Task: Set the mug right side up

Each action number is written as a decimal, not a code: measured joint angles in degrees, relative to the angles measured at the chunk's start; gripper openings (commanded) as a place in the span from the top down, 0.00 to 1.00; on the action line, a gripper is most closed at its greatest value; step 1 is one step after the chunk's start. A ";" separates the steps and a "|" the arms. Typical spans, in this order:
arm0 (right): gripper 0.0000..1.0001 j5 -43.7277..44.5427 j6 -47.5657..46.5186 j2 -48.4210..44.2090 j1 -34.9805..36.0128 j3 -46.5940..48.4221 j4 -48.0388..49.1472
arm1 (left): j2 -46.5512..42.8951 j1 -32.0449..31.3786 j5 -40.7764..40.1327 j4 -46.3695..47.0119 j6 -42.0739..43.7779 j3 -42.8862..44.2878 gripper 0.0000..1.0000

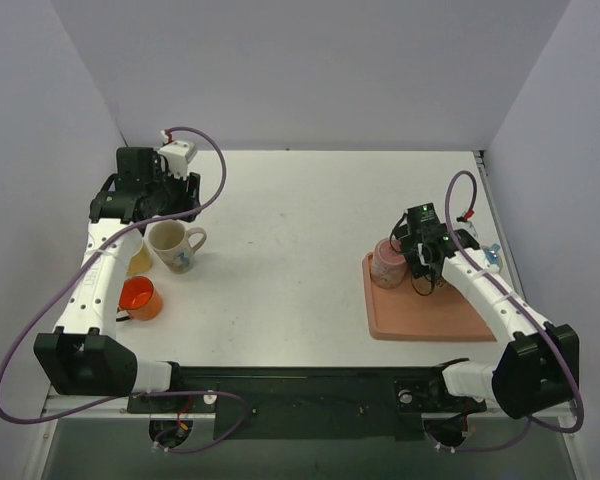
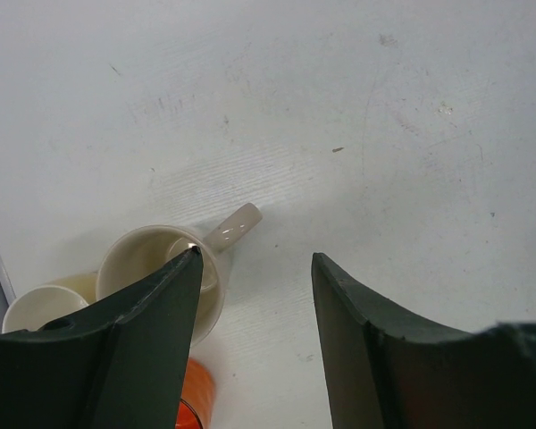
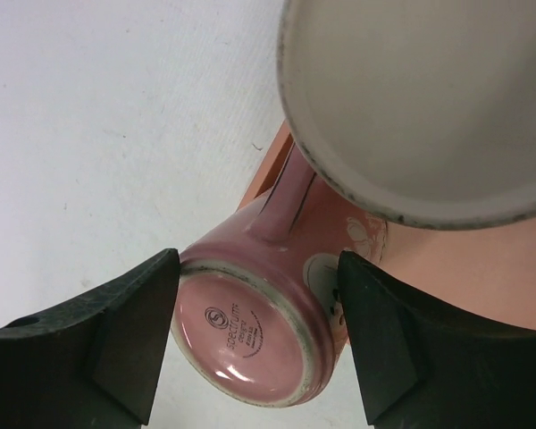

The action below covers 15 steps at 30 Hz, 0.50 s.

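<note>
Item 1: right gripper [image 3: 259,259], two dark fingers [image 3: 134,331] closed onto the pink mug [image 3: 250,331], one finger against each side of its wall as far as the wrist view shows. The mug stands upside down, its stamped base facing the camera and sitting directly between the fingertips. Its rim is down on the tray, and its handle runs away from the base toward 12 o'clock in the wrist view. From the overhead camera the mug shows at 9 o'clock of the wrist body.

Item 2: salmon-pink tray [image 1: 430,320], flat on the table at its 3 o'clock side. The mug occupies the tray's 10 o'clock corner.

Item 3: white table [image 1: 300,220], bearing all listed pieces.

Item 4: left gripper [image 2: 255,259], well apart from the tray, toward 9 o'clock across the table. Its jaws stand apart with nothing held between them.

Item 5: cream mug [image 2: 143,259], upright with its mouth open to the camera, at 5 o'clock of the left gripper in the overhead view. Its handle points to about 3 o'clock there.

Item 6: pale yellow cup [image 2: 36,308], upright, just beside the cream mug at its 9 o'clock. Whether the two touch cannot be told.

Item 7: orange cup [image 2: 196,393], at 7 o'clock of the cream mug in the overhead view, near it and close to the left arm's white link.
</note>
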 measured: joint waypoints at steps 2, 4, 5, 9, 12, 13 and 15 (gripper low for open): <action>0.35 -0.02 0.76 -1.57 0.26 -1.33 0.42 | 0.00 0.00 0.13 0.02 0.00 -0.26 0.38; 0.35 0.09 1.68 -3.19 0.52 -2.84 0.85 | 0.00 0.00 0.20 -0.02 0.00 -0.57 0.38; 0.36 0.39 2.12 -3.93 0.61 -3.72 1.36 | 0.00 -0.07 0.20 0.00 -0.04 -0.66 0.38; 0.34 0.79 3.50 -5.11 -0.96 -6.23 3.50 | 0.00 -0.26 0.59 0.02 -0.22 -0.72 0.38; 0.29 0.11 3.21 -3.67 -3.02 -6.27 3.85 | 0.00 -0.57 0.76 0.00 -0.26 -0.72 0.38; 0.28 0.04 3.08 -2.95 -3.45 -6.25 3.91 | 0.00 -0.68 0.85 0.02 -0.26 -0.72 0.38; 0.28 0.09 2.89 -1.46 -4.09 -6.21 3.89 | 0.00 -0.92 1.05 0.00 -0.26 -0.72 0.38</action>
